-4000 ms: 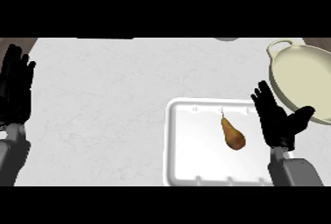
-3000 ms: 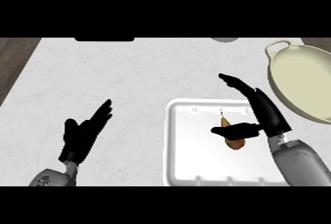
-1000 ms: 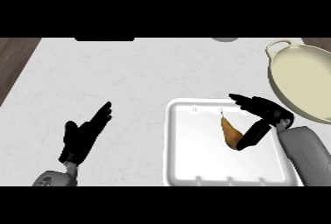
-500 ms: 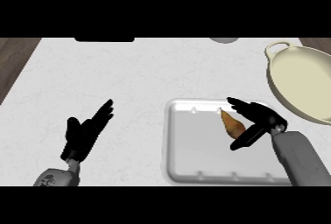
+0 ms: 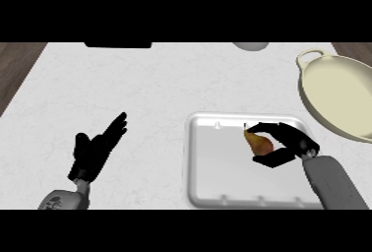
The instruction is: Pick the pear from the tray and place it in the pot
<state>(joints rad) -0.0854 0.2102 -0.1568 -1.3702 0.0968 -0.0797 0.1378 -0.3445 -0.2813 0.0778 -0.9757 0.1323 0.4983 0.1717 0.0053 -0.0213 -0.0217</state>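
Marbled white stone covers the table (image 5: pixel 167 83), smooth and faintly veined, with strips of dark wood showing at its far left and far right corners. On the near right lies a pale grey tray (image 5: pixel 218 167), a rounded square with a raised lip and small notches along its far and near rims. Over its far right part the right hand (image 5: pixel 291 143) is curled round the pear (image 5: pixel 258 143), black fingers (image 5: pixel 270 129) arching over the fruit's top and thumb tucked beneath. The pear is golden brown, smooth and teardrop-shaped; its long axis runs roughly far to near, with the narrow stem end pointing far and slightly left. Whether it touches the tray's floor cannot be told. Far right of the tray sits the pot (image 5: pixel 340 96), a cream oval with a glossy rim and a loop handle at its far end. The left hand (image 5: pixel 96 150) rests at the near left over the table, fingers straight and held close, pointing far and right.
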